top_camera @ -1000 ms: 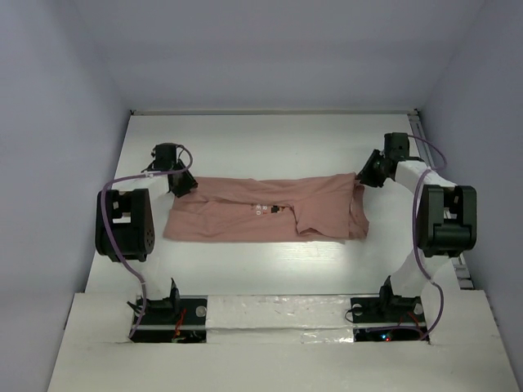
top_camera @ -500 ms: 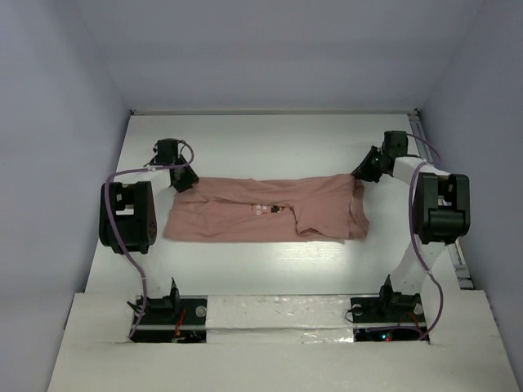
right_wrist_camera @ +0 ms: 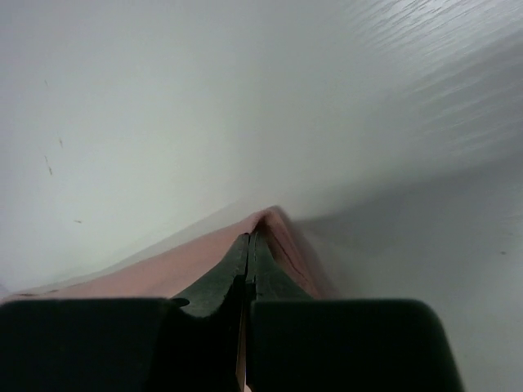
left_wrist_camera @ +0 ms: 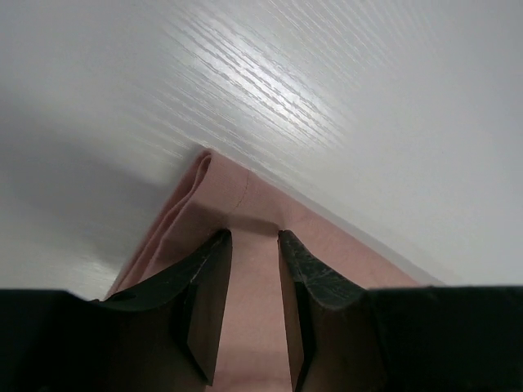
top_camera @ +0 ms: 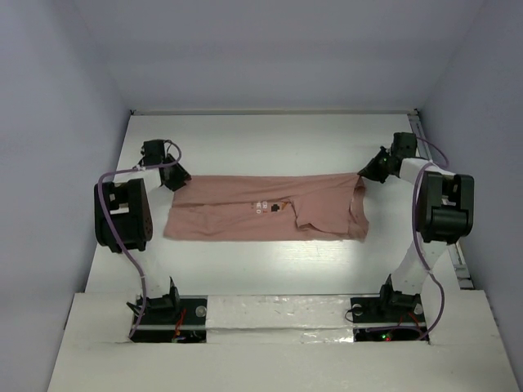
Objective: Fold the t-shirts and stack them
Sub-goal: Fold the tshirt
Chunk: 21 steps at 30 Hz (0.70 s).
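- The salmon-pink t-shirt (top_camera: 245,214) lies in the middle of the white table (top_camera: 270,139), folded into a long band that runs from left to right between the two arms
- The left gripper (top_camera: 178,180) sits at the band's far left corner, down on the cloth
- In the left wrist view the left gripper (left_wrist_camera: 254,238) has its jaws standing apart; both dark fingers (left_wrist_camera: 204,294) rest their tips on the t-shirt (left_wrist_camera: 253,327), and pink cloth lies smooth in the gap between them, with the folded corner just beyond the tips
- The right gripper (top_camera: 368,171) sits at the band's far right corner, touching the cloth's edge
- In the right wrist view the right gripper (right_wrist_camera: 249,237) has its fingers (right_wrist_camera: 221,282) pressed tight together with no gap; the t-shirt (right_wrist_camera: 163,273) shows on both sides of them and rises to a small peak right at the tips, so it looks pinched there
- The near long edge of the band is uneven, with a flap of cloth overlapping near its right half
- A small white print (top_camera: 261,205) sits near the middle of the band with a tiny dark mark (top_camera: 278,207) just beside it; the lettering is too small to read
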Each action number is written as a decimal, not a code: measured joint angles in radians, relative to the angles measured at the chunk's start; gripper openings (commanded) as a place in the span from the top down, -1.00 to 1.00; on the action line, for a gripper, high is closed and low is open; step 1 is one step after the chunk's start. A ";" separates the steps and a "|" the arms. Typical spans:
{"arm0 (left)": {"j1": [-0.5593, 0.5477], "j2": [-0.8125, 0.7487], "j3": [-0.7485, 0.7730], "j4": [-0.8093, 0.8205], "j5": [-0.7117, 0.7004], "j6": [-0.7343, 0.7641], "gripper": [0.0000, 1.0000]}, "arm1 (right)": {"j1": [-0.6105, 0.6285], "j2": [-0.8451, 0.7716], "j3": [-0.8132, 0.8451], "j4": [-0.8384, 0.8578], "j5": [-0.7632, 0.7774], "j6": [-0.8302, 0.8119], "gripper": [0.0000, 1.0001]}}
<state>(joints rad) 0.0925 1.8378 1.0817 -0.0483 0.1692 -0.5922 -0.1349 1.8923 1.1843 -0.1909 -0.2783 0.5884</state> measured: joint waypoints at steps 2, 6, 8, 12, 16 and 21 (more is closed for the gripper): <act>0.013 -0.006 -0.015 0.019 0.011 -0.008 0.42 | -0.024 0.001 0.000 0.002 -0.005 0.007 1.00; 0.021 -0.021 -0.041 0.043 0.018 -0.016 0.42 | -0.048 0.026 0.018 0.002 -0.026 0.013 0.90; 0.021 -0.030 -0.052 0.049 0.019 -0.019 0.42 | -0.049 0.033 0.019 0.005 -0.030 0.014 0.84; 0.023 -0.079 -0.082 0.018 0.011 -0.016 0.33 | -0.048 0.024 0.017 0.003 -0.027 0.014 0.48; 0.024 -0.170 -0.090 -0.033 -0.018 0.000 0.11 | -0.055 -0.054 -0.005 -0.019 0.000 0.014 0.06; -0.027 -0.299 -0.090 -0.045 -0.064 0.020 0.08 | -0.034 -0.276 -0.093 -0.021 0.001 0.020 0.64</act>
<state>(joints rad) 0.0654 1.5383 0.9913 -0.0937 0.1051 -0.5720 -0.1684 1.6165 1.0916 -0.2123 -0.2771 0.6083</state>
